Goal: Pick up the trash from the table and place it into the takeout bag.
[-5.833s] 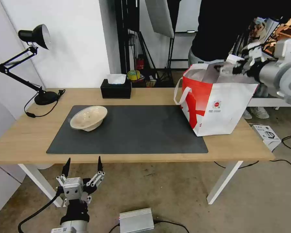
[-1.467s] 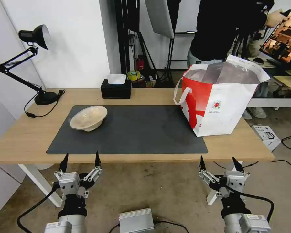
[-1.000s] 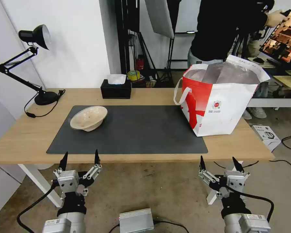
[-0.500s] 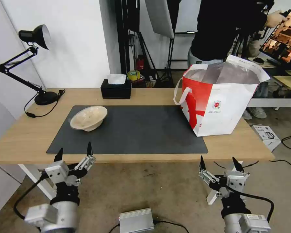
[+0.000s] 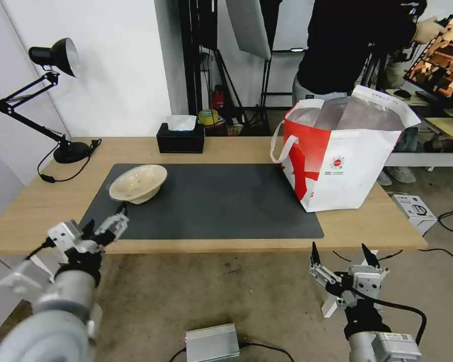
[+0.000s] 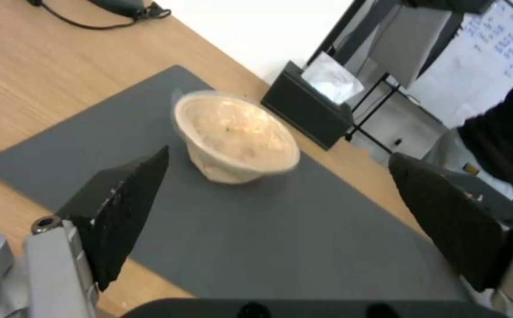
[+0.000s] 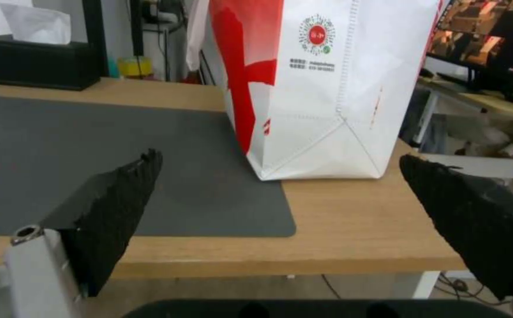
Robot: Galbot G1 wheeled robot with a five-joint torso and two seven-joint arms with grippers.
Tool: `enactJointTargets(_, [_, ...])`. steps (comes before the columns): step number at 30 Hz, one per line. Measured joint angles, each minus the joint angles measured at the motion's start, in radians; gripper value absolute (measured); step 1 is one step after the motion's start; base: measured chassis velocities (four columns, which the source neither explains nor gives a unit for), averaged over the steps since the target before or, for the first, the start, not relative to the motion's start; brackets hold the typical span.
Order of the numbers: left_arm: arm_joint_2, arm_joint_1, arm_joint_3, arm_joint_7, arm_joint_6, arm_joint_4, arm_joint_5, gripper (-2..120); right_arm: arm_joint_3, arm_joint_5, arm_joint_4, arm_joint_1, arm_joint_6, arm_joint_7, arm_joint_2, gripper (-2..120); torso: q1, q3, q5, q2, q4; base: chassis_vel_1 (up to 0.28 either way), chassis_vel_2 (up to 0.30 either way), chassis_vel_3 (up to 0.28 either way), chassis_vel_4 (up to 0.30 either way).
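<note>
A shallow beige pulp bowl (image 5: 138, 183) (image 6: 236, 134), a piece of trash, sits on the dark grey mat (image 5: 211, 201) at the left of the table (image 5: 35, 211). My left gripper (image 5: 105, 218) (image 6: 280, 155) is open and hovers over the mat's front left corner, short of the bowl. The red-and-white takeout bag (image 5: 342, 161) (image 7: 327, 88) stands open-topped at the table's right end. Below the table's front edge, in front of the bag, my right gripper (image 5: 341, 250) (image 7: 280, 157) stays open and holds nothing.
A black desk lamp (image 5: 50, 55) stands at the back left, its cable on the tabletop. A black tissue box (image 5: 180, 137) sits at the back centre. A person (image 5: 347, 45) stands behind the bag. A grey box (image 5: 212, 342) lies on the floor.
My left arm has risen from below the table's front edge and swung forward over the mat's corner toward the bowl. My right arm left the bag's top earlier and now rests low.
</note>
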Motion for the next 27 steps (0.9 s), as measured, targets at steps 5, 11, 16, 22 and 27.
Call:
enactJointTargets(5, [0.055,-0.081,-0.065,-0.072,0.026,0.006,-0.240,100,0.000,0.000,0.000,0.000,0.000,0.000,0.000,100,0.000,0.000,0.0000,0.000,-0.0002,0.000,0.000,0.000,0.000])
enactJointTargets(11, [0.117,-0.196,-0.091,-0.183,0.057,0.064,-0.484,100,0.000,0.000,0.000,0.000,0.000,0.000,0.000,100,0.000,0.000,-0.0003,0.000,-0.0001,0.000,0.000,0.000,0.000])
enactJointTargets(16, [0.163,-0.317,-0.089,-0.271,0.069,0.142,-0.679,100,0.000,0.000,0.000,0.000,0.000,0.000,0.000,100,0.000,0.000,-0.0001,0.000,-0.0002,0.000,0.000,0.000,0.000])
enactJointTargets(22, [0.186,-0.387,-0.079,-0.342,0.072,0.200,-0.770,100,0.000,0.000,0.000,0.000,0.000,0.000,0.000,100,0.000,0.000,-0.0001,0.000,-0.0002,0.000,0.000,0.000,0.000])
enactJointTargets(27, [0.195,-0.423,-0.051,-0.364,0.072,0.242,-0.782,100,0.000,0.000,0.000,0.000,0.000,0.000,0.000,100,0.000,0.000,0.0000,0.000,-0.0002,0.000,0.000,0.000,0.000])
